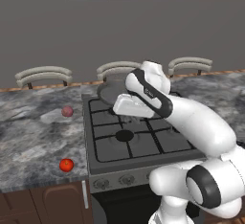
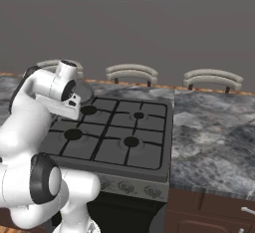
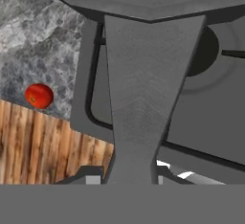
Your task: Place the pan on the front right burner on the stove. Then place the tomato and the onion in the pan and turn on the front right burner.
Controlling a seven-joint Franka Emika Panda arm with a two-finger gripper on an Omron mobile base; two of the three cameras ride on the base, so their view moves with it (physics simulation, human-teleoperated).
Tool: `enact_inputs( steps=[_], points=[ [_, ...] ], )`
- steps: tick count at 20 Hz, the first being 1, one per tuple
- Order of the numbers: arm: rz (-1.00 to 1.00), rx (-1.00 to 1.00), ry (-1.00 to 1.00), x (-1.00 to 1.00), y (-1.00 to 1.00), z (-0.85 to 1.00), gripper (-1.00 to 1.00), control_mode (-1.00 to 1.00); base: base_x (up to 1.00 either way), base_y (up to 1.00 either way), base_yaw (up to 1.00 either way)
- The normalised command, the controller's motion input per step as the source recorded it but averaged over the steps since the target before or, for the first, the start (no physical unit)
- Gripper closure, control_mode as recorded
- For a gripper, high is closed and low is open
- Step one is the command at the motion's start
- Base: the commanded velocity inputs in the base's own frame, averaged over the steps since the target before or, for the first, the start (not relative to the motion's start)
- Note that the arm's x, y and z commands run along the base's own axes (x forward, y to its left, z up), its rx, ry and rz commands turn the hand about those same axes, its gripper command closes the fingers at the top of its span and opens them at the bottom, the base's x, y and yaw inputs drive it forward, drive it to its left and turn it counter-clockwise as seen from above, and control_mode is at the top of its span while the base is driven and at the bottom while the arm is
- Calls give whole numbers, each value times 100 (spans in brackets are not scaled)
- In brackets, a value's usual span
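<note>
Marbled grey stone desk (image 1: 28, 122) carries, at far left, the small dull pinkish-purple onion (image 1: 67, 111) and, nearer the front edge, the small glossy bright red tomato (image 1: 66, 165); both lie well apart from the grey steel gas stove (image 1: 143, 165) to their right; the dark grey round shallow pan (image 1: 111, 90) is held up in the air above the stove's back left part, partly over the black grates; its short straight handle (image 3: 146, 98) runs from the rim straight toward my tool (image 1: 125, 106), long axis in line with my reach; the handle passes down between my fingers, and my tool is clamped on it; the mid-sized round black front right burner (image 2: 131, 141) lies to the right and toward the front, so I judge the carry must go diagonally across the grates.
</note>
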Motion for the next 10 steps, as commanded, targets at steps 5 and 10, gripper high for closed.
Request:
enact_inputs(
  steps=[5,10],
  points=[
    [11,0,7,-20,-72,20,100,-100,0,0,0],
    [7,0,4,-34,-65,17,100,-100,0,0,0]
  ],
)
